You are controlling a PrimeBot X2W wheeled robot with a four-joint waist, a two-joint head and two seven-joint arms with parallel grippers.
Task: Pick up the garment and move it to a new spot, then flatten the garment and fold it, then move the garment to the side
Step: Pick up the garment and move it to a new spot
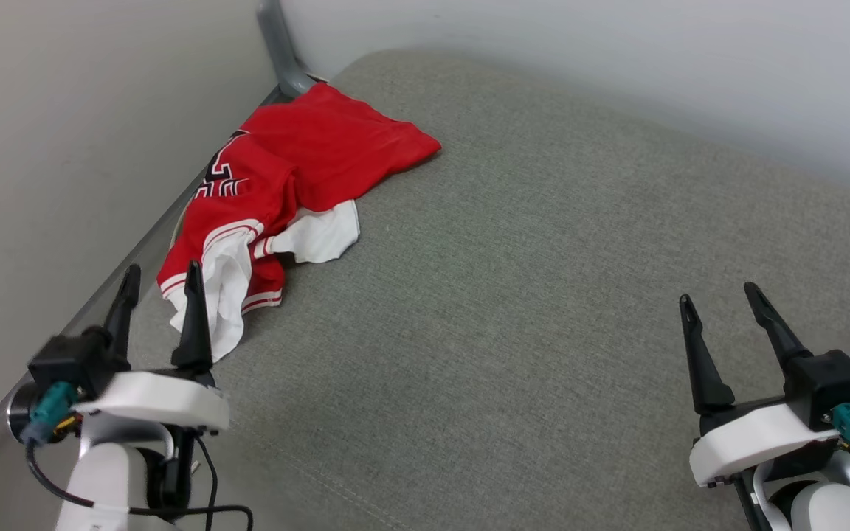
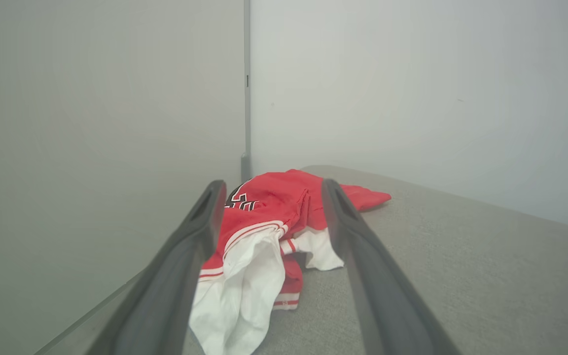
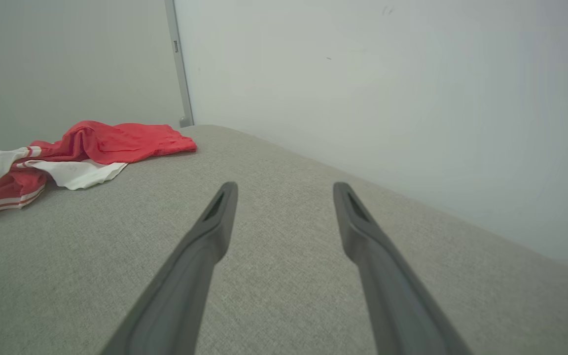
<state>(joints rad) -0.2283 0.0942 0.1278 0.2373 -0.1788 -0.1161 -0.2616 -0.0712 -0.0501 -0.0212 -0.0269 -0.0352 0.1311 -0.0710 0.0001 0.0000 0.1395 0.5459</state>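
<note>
While both arms sit empty, pickup isn't started. Left wall first: the garment is bunched against it at the far-left corner of the grey upholstered surface, with its white sleeve trailing toward the left gripper. That gripper's fingers are spread wide with nothing between them, tips near the sleeve. Looks like light, soft, floppy jersey knit: it should drape and drag, and probably won't slip much on this weave. I'd pinch the red body near the shoulder trim, not the loose sleeve, or it likely just unrolls. Right gripper: fully spread, holding nothing, well apart from the cloth.
</note>
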